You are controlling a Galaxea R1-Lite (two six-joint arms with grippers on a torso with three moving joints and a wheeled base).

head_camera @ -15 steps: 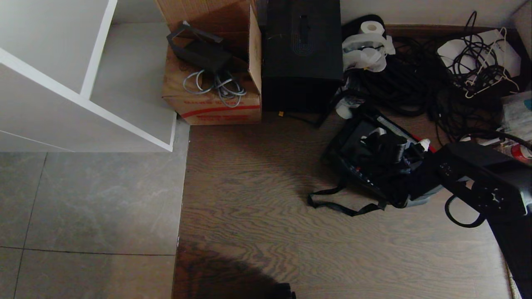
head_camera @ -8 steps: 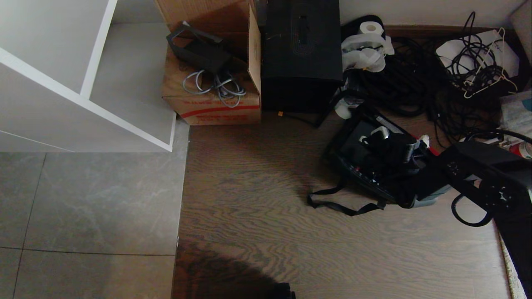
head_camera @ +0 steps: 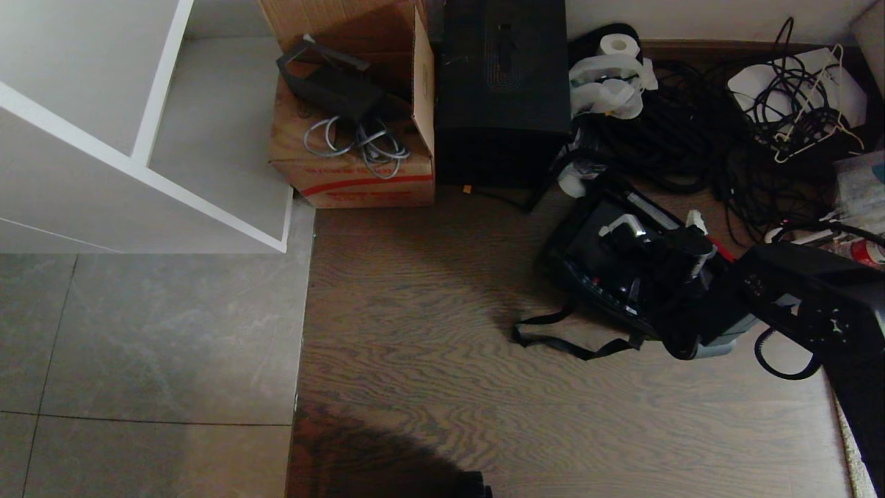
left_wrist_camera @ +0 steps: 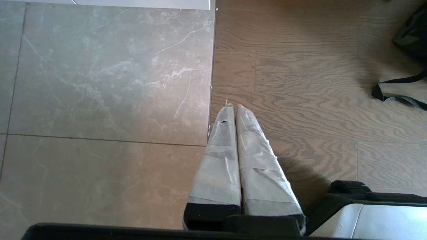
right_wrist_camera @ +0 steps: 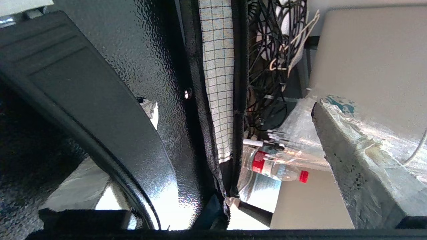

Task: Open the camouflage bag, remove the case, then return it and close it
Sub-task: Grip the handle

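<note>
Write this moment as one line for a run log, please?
right gripper: open, at case inside camouflage bag | left gripper: shut, parked over floor

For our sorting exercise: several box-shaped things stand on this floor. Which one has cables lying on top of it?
The brown cardboard box with the red stripe, beside the white shelf: grey cables lie on it. The tall black box has none.
</note>
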